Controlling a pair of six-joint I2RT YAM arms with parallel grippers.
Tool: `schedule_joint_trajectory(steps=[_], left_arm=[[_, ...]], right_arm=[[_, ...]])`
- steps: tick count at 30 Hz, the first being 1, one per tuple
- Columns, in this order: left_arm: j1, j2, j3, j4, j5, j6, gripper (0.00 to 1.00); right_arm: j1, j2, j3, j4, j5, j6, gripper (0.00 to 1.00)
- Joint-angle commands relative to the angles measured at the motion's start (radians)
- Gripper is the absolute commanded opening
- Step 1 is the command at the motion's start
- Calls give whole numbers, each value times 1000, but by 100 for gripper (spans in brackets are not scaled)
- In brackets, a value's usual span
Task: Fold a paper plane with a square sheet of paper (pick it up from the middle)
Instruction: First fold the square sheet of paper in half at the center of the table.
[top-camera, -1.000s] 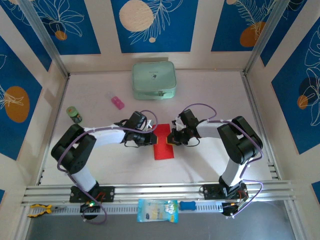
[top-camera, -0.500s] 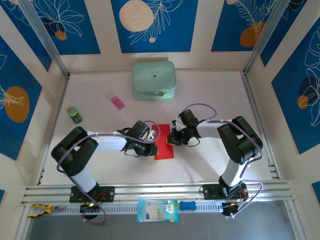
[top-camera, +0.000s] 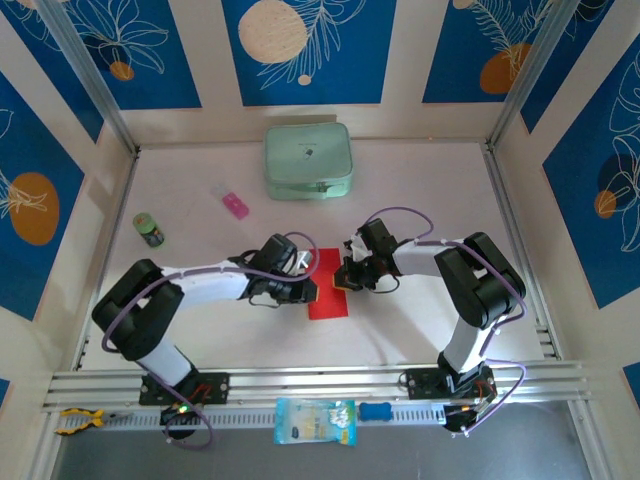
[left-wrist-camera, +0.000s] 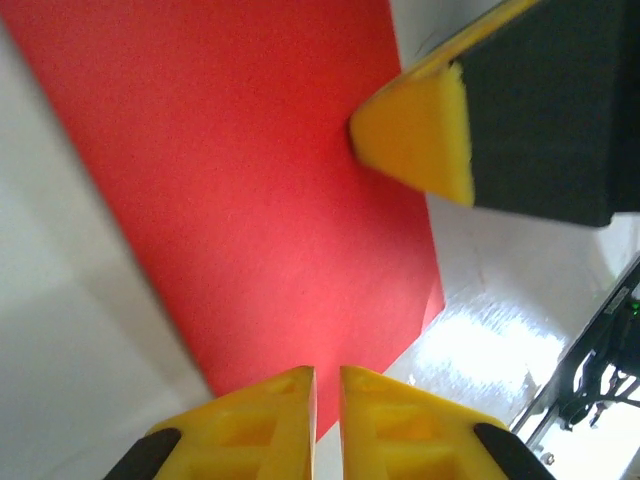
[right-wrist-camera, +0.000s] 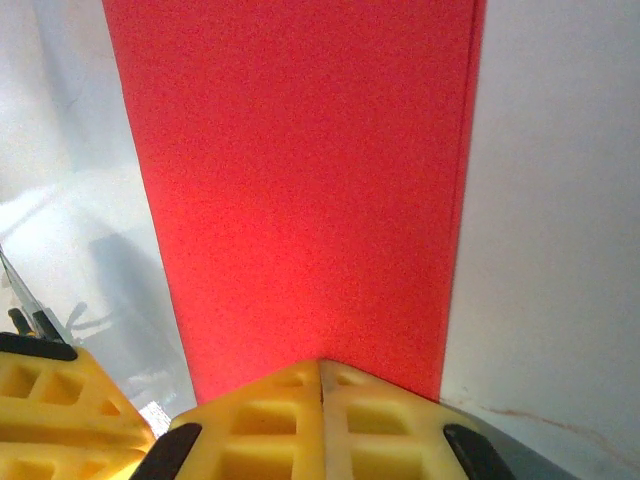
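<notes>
The square sheet of paper (top-camera: 328, 288) is bright red and lies flat mid-table, folded into a narrow rectangle. It also fills the left wrist view (left-wrist-camera: 240, 180) and the right wrist view (right-wrist-camera: 300, 180). My left gripper (top-camera: 306, 291) rests at the sheet's left edge; its yellow fingers (left-wrist-camera: 327, 380) stand shut but for a thin slit, with nothing between them. My right gripper (top-camera: 343, 279) is shut, its tips (right-wrist-camera: 322, 366) pressing down on the sheet's right side. One of its yellow fingertips (left-wrist-camera: 415, 140) shows on the paper. A paper plane is out of view.
A pale green case (top-camera: 307, 160) sits at the back. A small pink block (top-camera: 235, 205) and a green can (top-camera: 149, 229) lie to the left. On the front rail are a blue-white packet (top-camera: 314, 420) and a yellow-handled tool (top-camera: 75, 420).
My left gripper has slid toward the near end along the paper's left edge, and its elbow has dropped lower left. The right arm and the paper have stayed put.
</notes>
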Motion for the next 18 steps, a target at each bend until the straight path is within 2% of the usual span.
schedule_joint_trajectory(steps=[1,6,12,18], left_arm=[[9,63,40,23,-4,-23,14],[11,108,-6,41,-54,-43,14],[11,73,-90,66,-21,-54,14],[10,-6,-54,6,32,-12,16]], right_arm=[[8,51,-61,-154,155,6,0],[6,38,-69,-152,159,8,0],[5,39,-69,-151,160,7,0],[5,31,-72,-152,171,11,0]])
